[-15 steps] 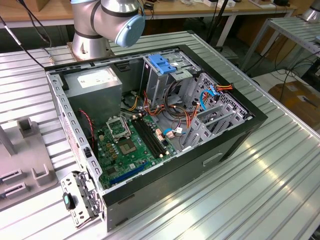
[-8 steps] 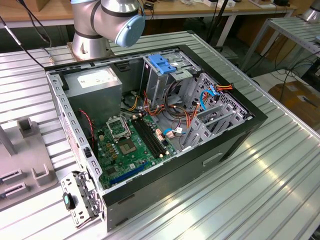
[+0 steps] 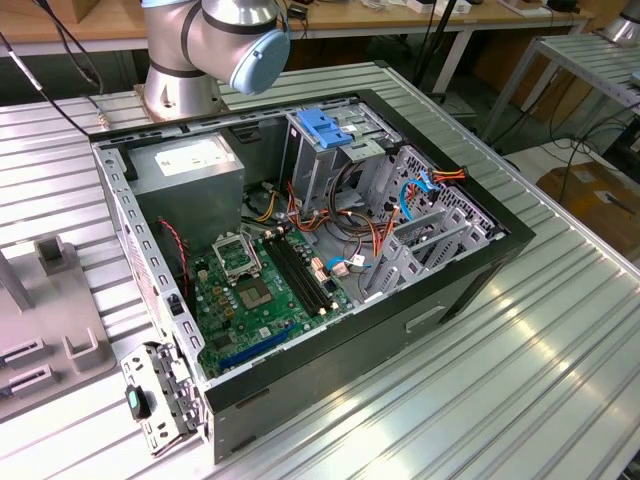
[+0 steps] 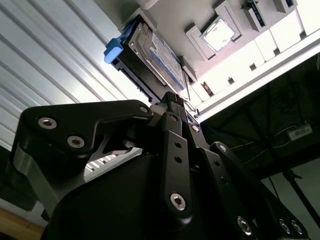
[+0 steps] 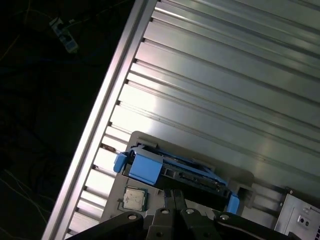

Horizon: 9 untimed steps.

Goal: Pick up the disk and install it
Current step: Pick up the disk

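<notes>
The disk is a silver-grey drive with a blue-and-white label and blue side rails. It stands on edge in a slot of a grey fixture. In the first wrist view the disk shows its blue rails across the fixture. My gripper points at the disk's near end, its black fingers pressed together with nothing between them. The fingertips sit just short of the drive; I cannot tell if they touch it. The gripper also shows in the first wrist view, just beside the disk.
An open computer case lies on the ribbed aluminium table. It holds a metal drive cage with a light-blue latch, a grey power-supply box, a green motherboard and loose cables. A processor chip lies in the fixture beside the disk.
</notes>
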### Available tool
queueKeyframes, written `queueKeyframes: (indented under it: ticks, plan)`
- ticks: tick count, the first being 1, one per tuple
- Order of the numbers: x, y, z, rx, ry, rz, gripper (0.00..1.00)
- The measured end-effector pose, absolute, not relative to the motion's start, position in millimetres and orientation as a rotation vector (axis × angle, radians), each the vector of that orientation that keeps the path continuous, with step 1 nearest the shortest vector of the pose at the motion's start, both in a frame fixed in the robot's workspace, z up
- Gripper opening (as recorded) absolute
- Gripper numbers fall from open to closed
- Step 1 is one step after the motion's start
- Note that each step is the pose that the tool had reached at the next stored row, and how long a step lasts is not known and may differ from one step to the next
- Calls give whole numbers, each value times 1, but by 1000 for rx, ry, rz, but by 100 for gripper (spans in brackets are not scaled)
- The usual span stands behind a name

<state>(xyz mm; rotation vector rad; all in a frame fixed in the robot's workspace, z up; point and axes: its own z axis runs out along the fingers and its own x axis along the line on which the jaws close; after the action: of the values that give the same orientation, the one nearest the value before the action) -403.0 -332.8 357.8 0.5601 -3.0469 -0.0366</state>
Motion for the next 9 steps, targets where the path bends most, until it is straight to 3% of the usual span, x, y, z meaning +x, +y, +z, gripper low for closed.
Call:
queueKeyframes:
  ticks: [9]
  plan:
    - [-403, -333, 358, 574, -3044, -36, 11]
